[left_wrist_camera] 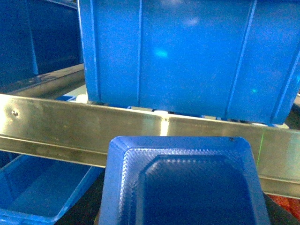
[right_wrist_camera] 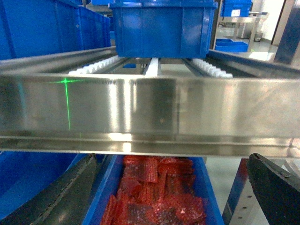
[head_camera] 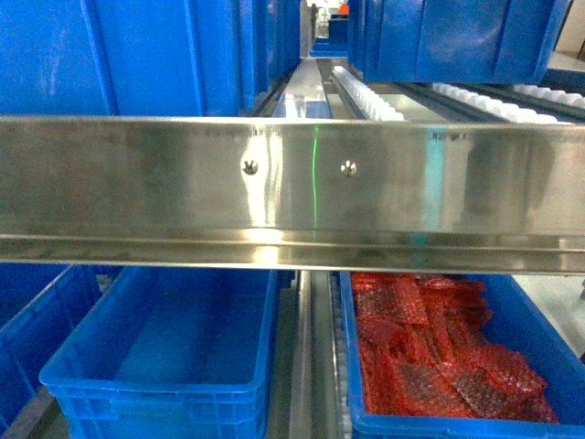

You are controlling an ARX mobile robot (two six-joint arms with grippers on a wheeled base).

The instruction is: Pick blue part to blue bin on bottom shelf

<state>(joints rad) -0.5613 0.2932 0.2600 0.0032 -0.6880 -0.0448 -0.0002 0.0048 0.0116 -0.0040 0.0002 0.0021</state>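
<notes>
The blue part (left_wrist_camera: 187, 183), a shallow textured tray shape, fills the bottom of the left wrist view and hangs in the air before the steel rail. My left gripper is shut on it, with its fingers hidden behind it. The empty blue bin (head_camera: 155, 389) sits on the bottom shelf (head_camera: 309, 366) at lower left, and shows below and left of the part as the blue bin (left_wrist_camera: 33, 187). My right gripper (right_wrist_camera: 171, 197) is open in front of the bin of red parts, its dark fingers (right_wrist_camera: 274, 192) wide apart. Neither gripper shows in the head view.
A wide stainless front rail (head_camera: 292, 192) of the upper tier crosses all views just above the lower bins. A blue bin of red bubble-wrapped parts (head_camera: 430, 357) sits right of the empty one. More blue bins (head_camera: 457, 37) stand on the upper rollers (head_camera: 366, 96).
</notes>
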